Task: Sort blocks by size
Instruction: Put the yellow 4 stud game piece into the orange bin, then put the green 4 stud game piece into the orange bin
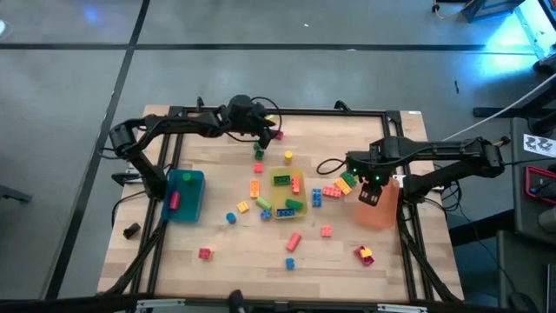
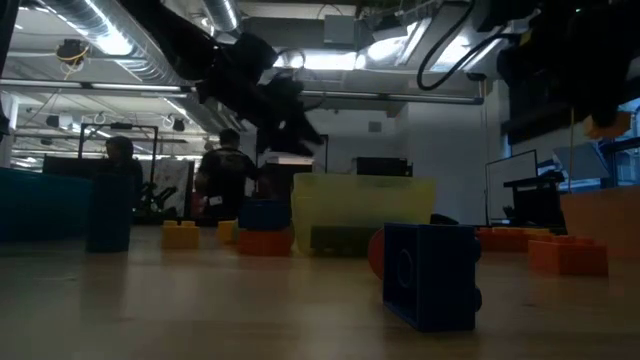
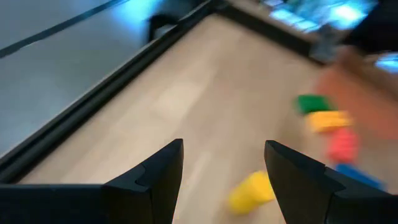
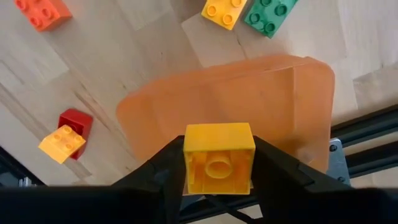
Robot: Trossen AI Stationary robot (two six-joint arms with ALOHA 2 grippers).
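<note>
Many blocks lie scattered on the wooden table [image 1: 261, 252], most of them around the yellow bin [image 1: 301, 198] in the middle. My right gripper [image 4: 219, 149] hangs over the orange bin [image 4: 267, 93] at the table's right, shut on a small yellow block [image 4: 219, 140]. My left gripper [image 3: 224, 155] stands open above the table's far middle [image 1: 266, 135], with nothing between its fingers. A yellow block [image 3: 251, 190] lies on the wood just beyond them. My right gripper pinches the small yellow block by two opposite sides [image 4: 188, 163] between its two fingers. The fingers point down from above. The block is lifted clear over the orange bin, its hollow underside turned toward the wrist.
A blue bin [image 1: 193, 204] with a green and a pink block stands at the left. The yellow bin holds several blocks. A red and a yellow block [image 4: 67, 137] lie beside the orange bin. Black frame rails [image 1: 408, 235] run around the table.
</note>
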